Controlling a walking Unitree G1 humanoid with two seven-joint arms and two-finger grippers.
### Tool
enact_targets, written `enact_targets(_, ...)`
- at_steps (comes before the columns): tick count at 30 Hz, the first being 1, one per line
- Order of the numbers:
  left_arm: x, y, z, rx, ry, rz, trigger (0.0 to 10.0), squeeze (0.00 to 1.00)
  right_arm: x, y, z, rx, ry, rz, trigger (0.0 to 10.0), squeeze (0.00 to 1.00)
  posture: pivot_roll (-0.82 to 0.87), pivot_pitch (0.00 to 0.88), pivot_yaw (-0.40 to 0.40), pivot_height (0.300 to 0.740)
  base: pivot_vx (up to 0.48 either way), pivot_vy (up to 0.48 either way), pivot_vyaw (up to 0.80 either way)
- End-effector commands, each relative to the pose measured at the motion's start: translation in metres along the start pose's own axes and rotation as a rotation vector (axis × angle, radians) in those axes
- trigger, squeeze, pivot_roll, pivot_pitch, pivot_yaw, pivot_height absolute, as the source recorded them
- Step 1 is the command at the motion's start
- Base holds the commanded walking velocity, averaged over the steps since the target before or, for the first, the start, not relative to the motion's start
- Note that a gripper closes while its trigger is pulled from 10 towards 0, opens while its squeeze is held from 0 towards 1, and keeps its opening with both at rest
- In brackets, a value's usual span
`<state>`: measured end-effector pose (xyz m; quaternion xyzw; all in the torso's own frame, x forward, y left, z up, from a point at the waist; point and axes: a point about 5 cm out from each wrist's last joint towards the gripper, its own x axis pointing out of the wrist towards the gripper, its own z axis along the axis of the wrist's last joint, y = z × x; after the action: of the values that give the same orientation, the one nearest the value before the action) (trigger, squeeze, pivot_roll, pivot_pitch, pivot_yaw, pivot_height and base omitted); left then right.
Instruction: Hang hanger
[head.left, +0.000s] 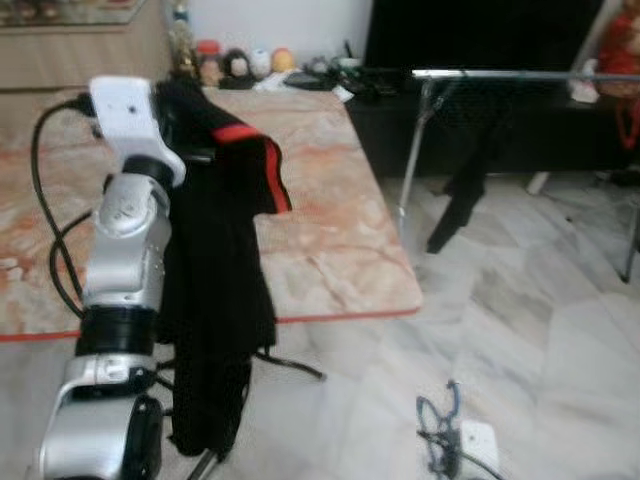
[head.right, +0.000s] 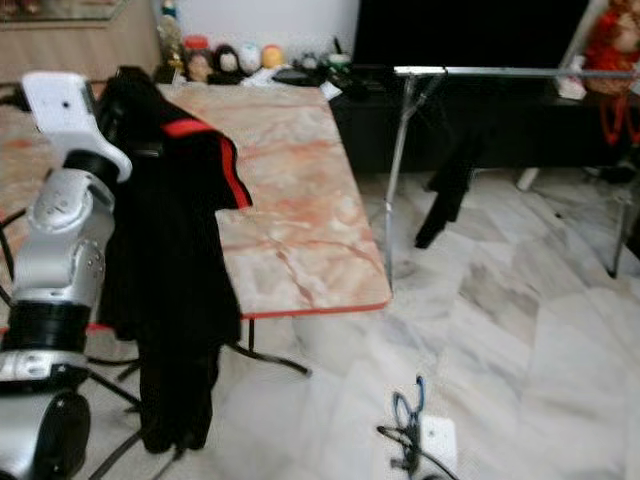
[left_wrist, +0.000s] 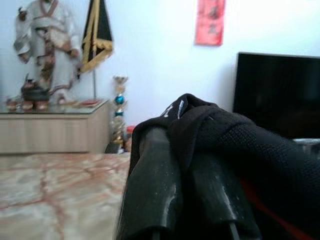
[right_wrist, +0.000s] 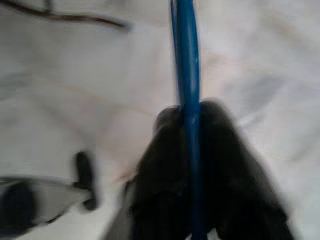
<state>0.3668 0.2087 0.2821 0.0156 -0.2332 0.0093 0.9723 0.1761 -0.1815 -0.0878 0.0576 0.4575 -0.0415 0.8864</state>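
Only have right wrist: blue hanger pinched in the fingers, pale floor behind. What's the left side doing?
Observer: Left gripper is up over the table, with a black garment hanging from it.
Operator: Any rail in sight?
Observer: Yes, a metal rail ahead on the right, past the table.
Operator: Anything on it?
Observer: One dark garment, hanging near the rail's left post.
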Motion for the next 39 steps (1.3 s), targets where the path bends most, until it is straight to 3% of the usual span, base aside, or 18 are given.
enact_targets(1, 0.008, -0.014, 0.012, -0.011, -0.061, -0.041, 10.0, 0.00, -0.002, -0.013, -0.001, 0.010, 0.000, -0.038, 10.0, 0.00, 0.01, 0.000, -0.056, 0.740, 0.330, 0.000, 0.00)
enact_targets(9, 0.008, -0.022, 0.008, -0.027, -0.059, -0.057, 10.0, 0.00, -0.002, -0.014, -0.001, 0.007, 0.002, -0.039, 10.0, 0.00, 0.00, 0.000, -0.054, 0.740, 0.333, 0.000, 0.00)
enact_targets(14, -0.002, -0.026, -0.005, -0.046, -0.003, -0.088, 10.0, 0.00, -0.002, -0.014, -0.002, 0.000, 0.006, -0.031, 10.0, 0.00, 0.01, 0.000, -0.054, 0.740, 0.197, 0.000, 0.00)
enact_targets(16, -0.023, -0.034, -0.037, 0.016, 0.148, -0.171, 10.0, 0.00, -0.002, -0.014, -0.002, -0.004, 0.007, -0.030, 10.0, 0.00, 0.01, 0.000, -0.054, 0.740, 0.000, 0.000, 0.00)
enact_targets(20, -0.040, -0.037, -0.056, 0.006, 0.241, -0.197, 10.0, 0.00, -0.002, -0.014, -0.003, -0.007, 0.009, -0.029, 10.0, 0.00, 0.01, 0.000, -0.051, 0.740, 0.000, 0.000, 0.00)
enact_targets(22, -0.068, -0.044, -0.078, 0.017, 0.369, -0.277, 10.0, 0.00, -0.003, -0.014, -0.004, -0.011, 0.012, -0.028, 10.0, 0.00, 0.01, 0.000, -0.050, 0.740, 0.000, 0.000, 0.00)
enact_targets(23, -0.068, -0.044, -0.078, 0.017, 0.369, -0.277, 10.0, 0.00, -0.003, -0.014, -0.004, -0.011, 0.012, -0.028, 10.0, 0.00, 0.01, 0.000, -0.050, 0.740, 0.000, 0.000, 0.00)
enact_targets(27, -0.095, -0.052, -0.090, 0.007, 0.461, -0.345, 10.0, 0.00, -0.003, -0.015, -0.006, -0.015, 0.016, -0.027, 10.0, 0.00, 0.01, 0.000, -0.048, 0.740, 0.000, 0.000, 0.00)
enact_targets(29, -0.099, -0.053, -0.092, 0.016, 0.474, -0.357, 10.0, 0.00, -0.003, -0.015, -0.006, -0.016, 0.017, -0.027, 10.0, 0.00, 0.01, 0.000, -0.047, 0.740, 0.000, 0.000, 0.00)
enact_targets(32, -0.119, -0.056, -0.099, 0.051, 0.536, -0.381, 10.0, 0.00, -0.003, -0.015, -0.007, -0.022, 0.021, -0.024, 10.0, 0.00, 0.01, 0.000, -0.047, 0.740, 0.000, 0.000, 0.00)
enact_targets(33, -0.124, -0.058, -0.101, 0.050, 0.552, -0.382, 10.0, 0.03, -0.003, -0.015, -0.007, -0.023, 0.022, -0.023, 10.0, 0.00, 0.01, 0.000, -0.047, 0.740, 0.000, 0.000, 0.00)
enact_targets(34, -0.129, -0.059, -0.102, 0.049, 0.565, -0.384, 10.0, 0.12, -0.003, -0.015, -0.007, -0.024, 0.022, -0.022, 10.0, 0.00, 0.01, 0.000, -0.045, 0.740, 0.000, 0.000, 0.00)
enact_targets(35, -0.129, -0.059, -0.102, 0.049, 0.565, -0.384, 10.0, 0.12, -0.003, -0.015, -0.007, -0.024, 0.022, -0.022, 10.0, 0.00, 0.01, 0.000, -0.045, 0.740, 0.000, 0.000, 0.00)
enact_targets(36, -0.135, -0.062, -0.103, 0.040, 0.582, -0.379, 10.0, 0.60, -0.003, -0.014, -0.008, -0.024, 0.023, -0.021, 10.0, 0.00, 0.01, 0.000, -0.045, 0.740, 0.000, 0.000, 0.00)
enact_targets(37, -0.137, -0.062, -0.103, 0.036, 0.587, -0.376, 10.0, 0.60, -0.003, -0.014, -0.008, -0.024, 0.023, -0.020, 10.0, 0.00, 0.01, 0.000, -0.045, 0.740, 0.000, 0.000, 0.00)
enact_targets(38, -0.139, -0.064, -0.103, 0.034, 0.592, -0.377, 10.0, 0.94, -0.003, -0.014, -0.008, -0.027, 0.024, -0.017, 10.0, 0.00, 0.01, 0.000, -0.045, 0.740, 0.000, 0.000, 0.00)
enact_targets(39, -0.139, -0.064, -0.103, 0.035, 0.593, -0.378, 10.0, 0.94, -0.003, -0.014, -0.008, -0.028, 0.024, -0.017, 10.0, 0.00, 0.01, 0.000, -0.045, 0.740, 0.000, 0.000, 0.00)
